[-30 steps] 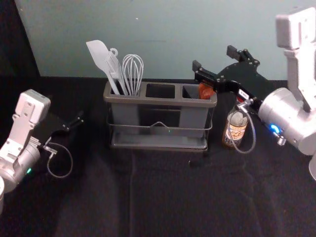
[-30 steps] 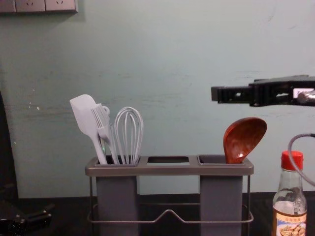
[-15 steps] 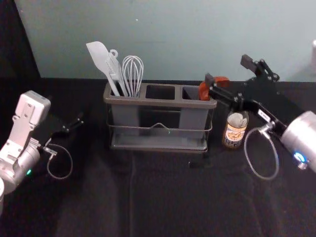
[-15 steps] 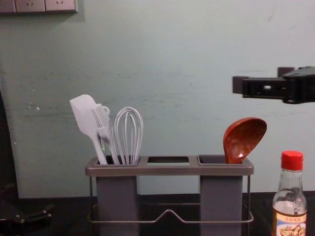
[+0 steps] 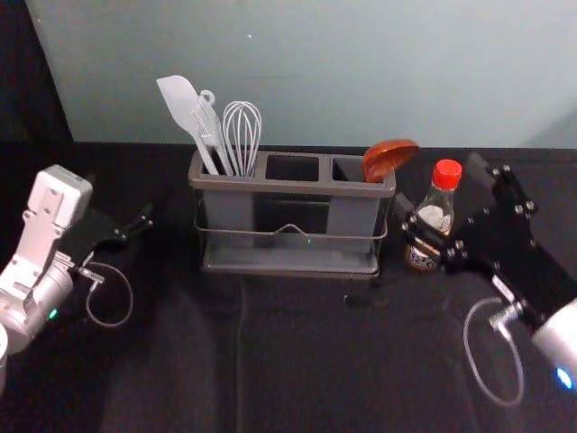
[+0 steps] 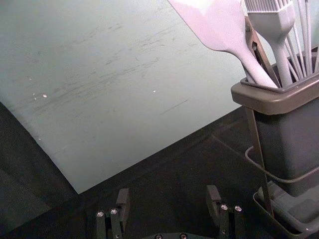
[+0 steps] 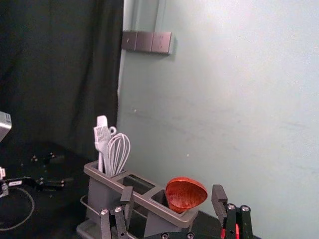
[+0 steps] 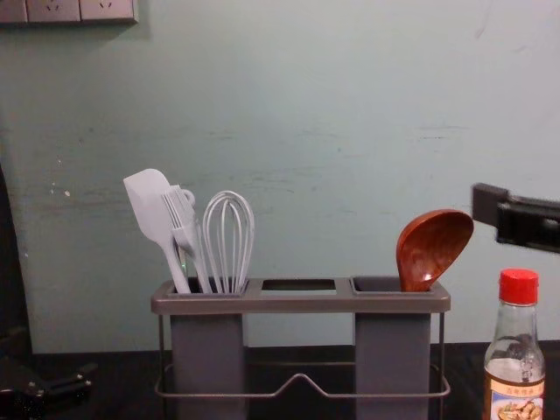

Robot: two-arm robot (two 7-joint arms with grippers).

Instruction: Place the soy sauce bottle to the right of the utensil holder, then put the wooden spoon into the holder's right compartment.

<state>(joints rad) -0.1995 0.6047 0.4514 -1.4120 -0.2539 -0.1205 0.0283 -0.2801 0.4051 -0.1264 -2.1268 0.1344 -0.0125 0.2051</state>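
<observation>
Here's the spoon (image 5: 389, 158), standing in the right compartment of the holder (image 5: 261, 184), bowl up, leaning out to the right! And the bottle (image 5: 436, 216): upright on the dark cloth (image 5: 297, 361), red cap on top, near the holder's right side but not touching it.

In comes my right claw (image 5: 441, 187), on the right in the head view, fingers spread wide, nothing between them. One finger crosses in front of the bottle there; from the chest, I see that claw higher than the cap, out beside the spoon's bowl.

Over to the left compartment: spatula (image 5: 180, 99), brush (image 5: 209, 126) and whisk (image 5: 242, 135), all heads up, together. Further out, my left claw (image 5: 144, 223) is parked low, left of the holder, fingers apart and holding nothing. Behind it all, the pale wall (image 5: 315, 72), with a socket panel (image 8: 83, 10) high on the left.
</observation>
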